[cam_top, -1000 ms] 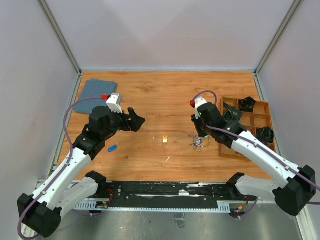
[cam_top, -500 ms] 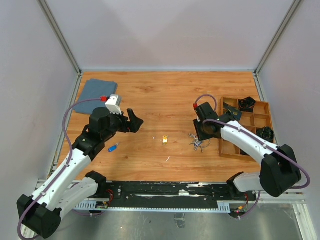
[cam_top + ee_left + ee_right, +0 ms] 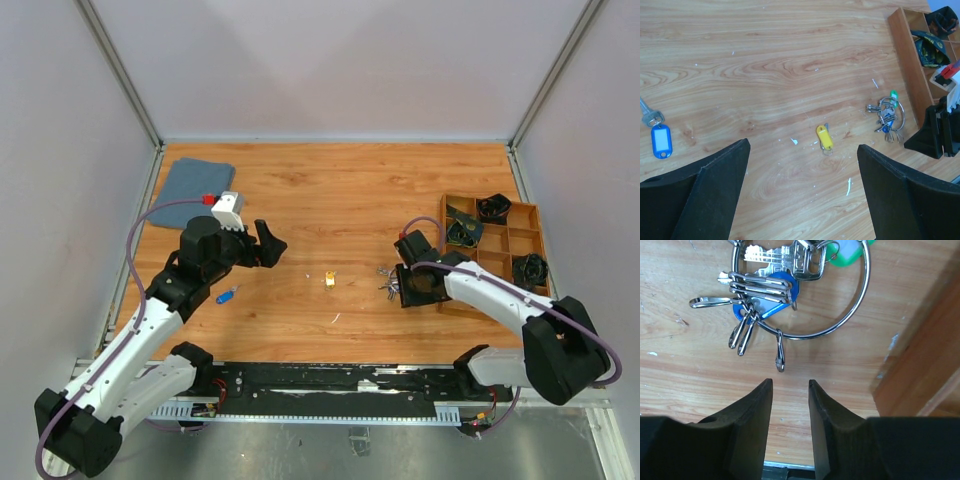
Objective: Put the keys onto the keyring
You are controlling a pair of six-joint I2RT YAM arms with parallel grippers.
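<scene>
The keyring point(image 3: 812, 337) is seen lying flat on the table point(image 3: 695, 365), just beside the wall of the wooden tray point(image 3: 920, 360). Silver keys point(image 3: 771, 256), a blue tag point(image 3: 785, 290) and a green tag point(image 3: 846, 252) are already threaded on it. The likeliest failure is judged to be a missed pinch. The wire is thin and flush with the wood, so it could be pushed along rather than lifted if the right gripper point(image 3: 790, 390) is driven forward, or one of the small dangling clips point(image 3: 780, 351) could be caught instead. The tray wall, being so near, could also be struck. The right gripper is held low and pointed at the ring from just short of it, its fingers parted only narrowly and nothing held between them

Two keys are found loose: the yellow-tagged key point(image 3: 824, 138) between the arms and the blue-tagged key point(image 3: 661, 141) near the left arm, both well apart from the ring. The left gripper point(image 3: 802, 150) is held above the table with its jaws spread wide and empty, and the yellow-tagged key is framed between them. That key could be skidded away if the fingers are brought down unevenly
</scene>
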